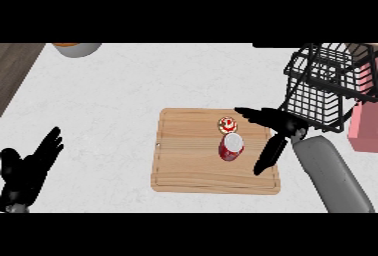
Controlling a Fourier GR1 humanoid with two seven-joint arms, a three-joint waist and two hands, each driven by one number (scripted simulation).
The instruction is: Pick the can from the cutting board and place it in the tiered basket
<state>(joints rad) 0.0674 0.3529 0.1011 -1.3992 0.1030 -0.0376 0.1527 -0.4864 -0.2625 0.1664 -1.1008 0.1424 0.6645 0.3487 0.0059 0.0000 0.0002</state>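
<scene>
can (pixel 231 146) on cutting board (pixel 184 170), tiered basket (pixel 325 85)

a red can (pixel 232 147) with a pale top stands upright on the wooden cutting board (pixel 184 170), right of its middle. the black wire tiered basket (pixel 325 85) stands beyond the board's far right corner.

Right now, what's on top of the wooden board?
A red can stands on the cutting board, with a small round red-and-white thing beside it. The right hand hangs open over the board's right edge, hiding that bit.
</scene>
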